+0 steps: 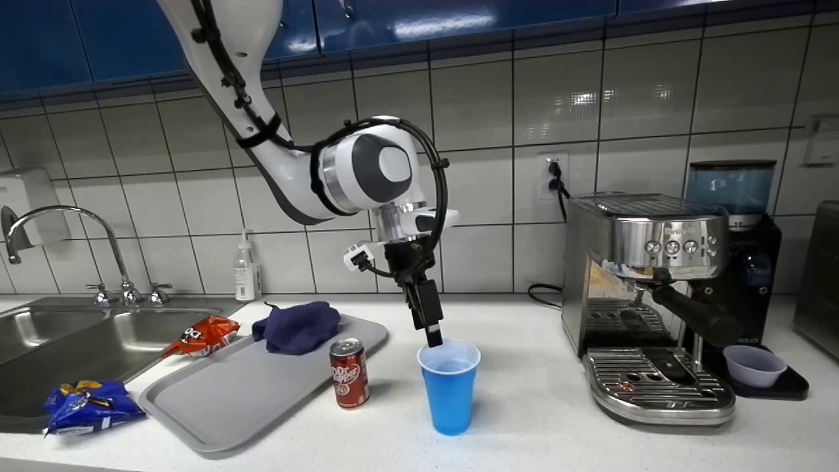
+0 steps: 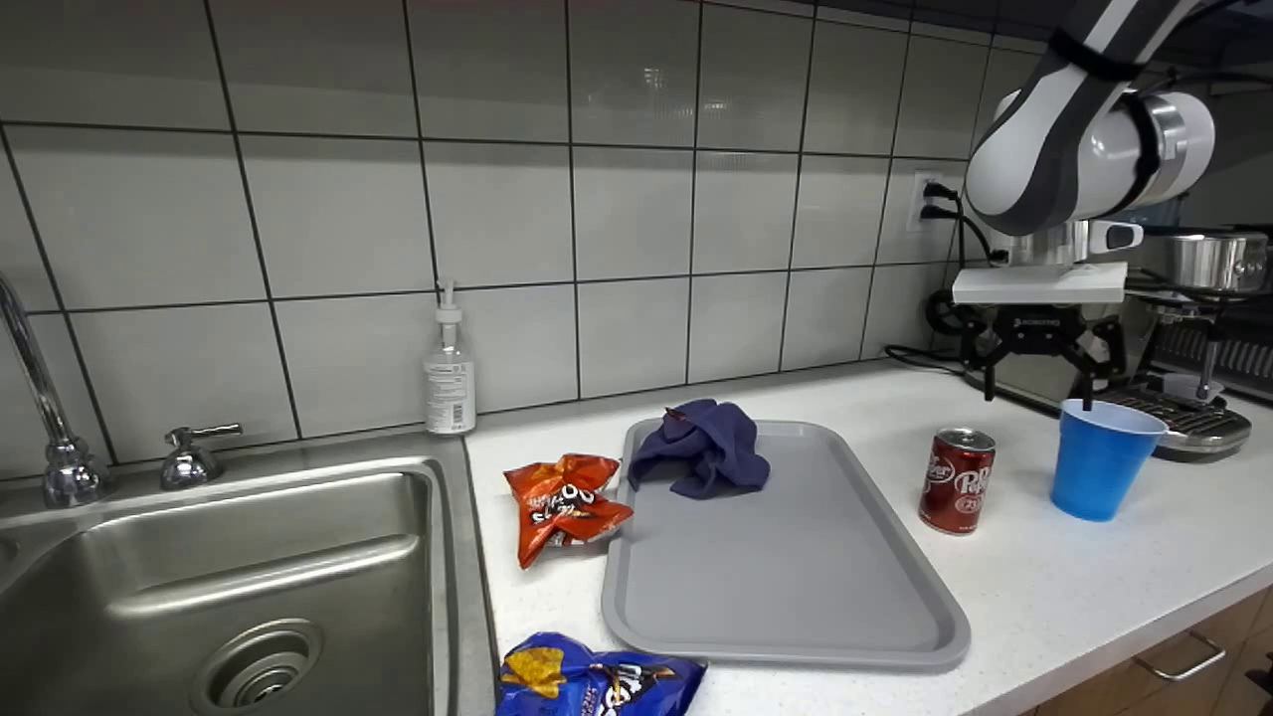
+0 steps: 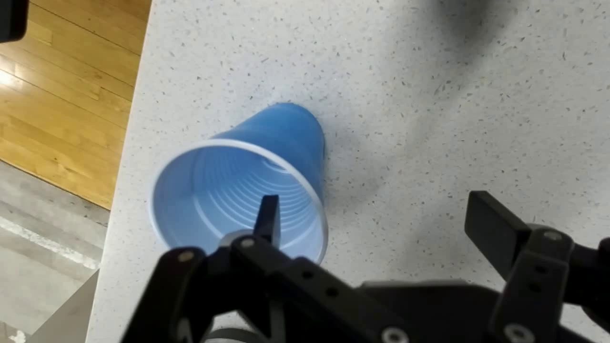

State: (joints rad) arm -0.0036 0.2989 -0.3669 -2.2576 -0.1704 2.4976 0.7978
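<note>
My gripper (image 3: 374,205) stands open, its two black fingers wide apart with nothing held between them. A blue plastic cup (image 1: 449,400) with a white inside stands upright on the counter. In the wrist view one finger overlaps the mouth of the cup (image 3: 295,126), and the other is over bare countertop; the near rim shows between them. An exterior view has the gripper (image 2: 1037,400) just above and beside the cup (image 2: 1102,467). Whether a fingertip dips below the rim or touches it I cannot tell. A red Dr Pepper can (image 2: 957,487) stands upright close by.
A grey tray (image 2: 796,567) bears a crumpled purple cloth (image 2: 701,452). Orange (image 2: 567,502) and blue (image 1: 92,403) snack bags lie near the sink (image 2: 438,597). A soap bottle (image 1: 246,272) stands by the wall. An espresso machine (image 1: 655,229) flanks the cup. The counter edge (image 3: 124,143) drops off nearby.
</note>
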